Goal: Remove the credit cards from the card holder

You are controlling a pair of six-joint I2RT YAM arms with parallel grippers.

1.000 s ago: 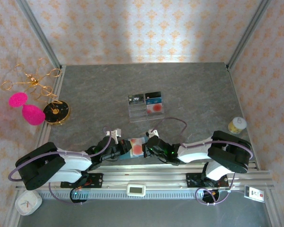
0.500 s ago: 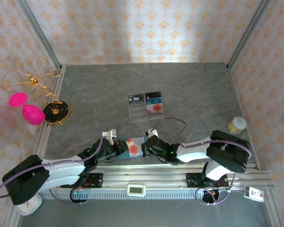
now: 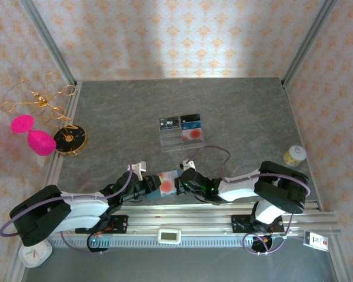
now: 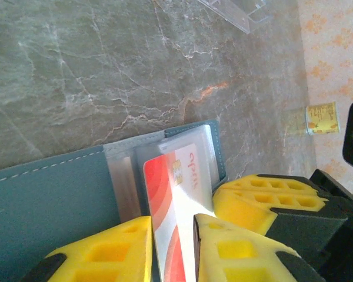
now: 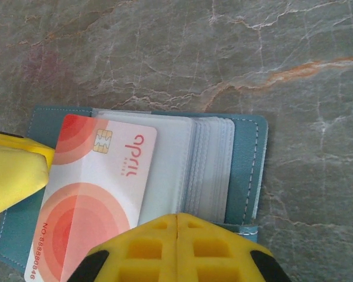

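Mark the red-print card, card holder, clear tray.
red-print card (image 5: pixel 97 194), right wrist view, card face.
card holder (image 5: pixel 250 158), right wrist view, teal right flap.
clear tray (image 3: pixel 170 142), top external view, bare near compartment.

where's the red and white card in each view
top external: red and white card low centre, between the two arms.
left wrist: bottom centre, between the yellow fingers of the left claw.
right wrist: lower left.
shared landmark: the teal card holder it sticks out of.

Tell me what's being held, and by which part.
The left gripper straddles one end of the red-printed card, grip uncertain. The right gripper is shut at the card holder's edge; a pinch cannot be told.
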